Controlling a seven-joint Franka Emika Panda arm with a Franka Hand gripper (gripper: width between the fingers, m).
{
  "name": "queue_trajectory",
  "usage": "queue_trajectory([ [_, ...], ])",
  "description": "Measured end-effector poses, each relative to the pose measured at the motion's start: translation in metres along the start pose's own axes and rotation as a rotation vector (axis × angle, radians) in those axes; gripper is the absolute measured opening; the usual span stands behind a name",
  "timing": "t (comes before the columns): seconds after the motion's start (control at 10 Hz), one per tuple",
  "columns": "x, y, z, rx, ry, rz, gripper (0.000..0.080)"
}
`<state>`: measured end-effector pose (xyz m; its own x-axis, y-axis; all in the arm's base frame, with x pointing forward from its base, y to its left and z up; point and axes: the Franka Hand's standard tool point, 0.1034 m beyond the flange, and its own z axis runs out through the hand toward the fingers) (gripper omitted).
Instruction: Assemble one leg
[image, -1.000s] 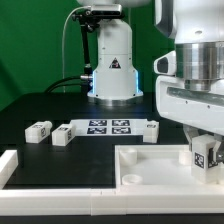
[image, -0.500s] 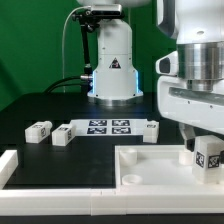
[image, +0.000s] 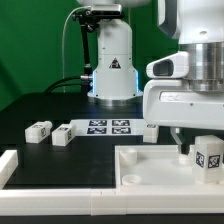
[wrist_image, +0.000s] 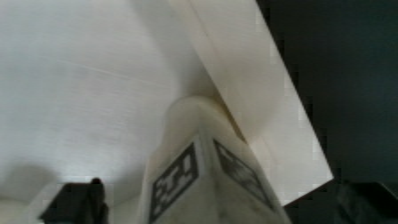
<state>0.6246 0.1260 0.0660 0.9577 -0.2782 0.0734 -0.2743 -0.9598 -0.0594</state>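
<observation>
One leg, a stubby white peg with a black-and-white tag, stands upright on the near right corner of the big white tabletop panel. My gripper hangs over it with its jaws spread either side of the leg. In the wrist view the leg rises between the two dark fingertips, with gaps on both sides, so the gripper is open. The panel fills the left of the background there.
Three more legs lie on the black table: two at the exterior view's left and one beside the marker board. A white raised rail runs along the front left. The arm's base stands behind.
The hand has turned and shifted toward the exterior view's left, showing its wide side. The leg stays upright at the panel's corner, now more exposed at the right.
</observation>
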Motion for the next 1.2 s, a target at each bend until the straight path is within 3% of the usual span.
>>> queue_trajectory([
  [0.4, 0.0009, 0.0050, -0.0006, -0.032, -0.017, -0.513, 0.0649],
  [0.5, 0.0012, 0.0055, -0.0006, -0.033, -0.017, -0.541, 0.0649],
  [1.2, 0.0004, 0.0040, -0.0006, -0.027, -0.013, -0.183, 0.0649],
])
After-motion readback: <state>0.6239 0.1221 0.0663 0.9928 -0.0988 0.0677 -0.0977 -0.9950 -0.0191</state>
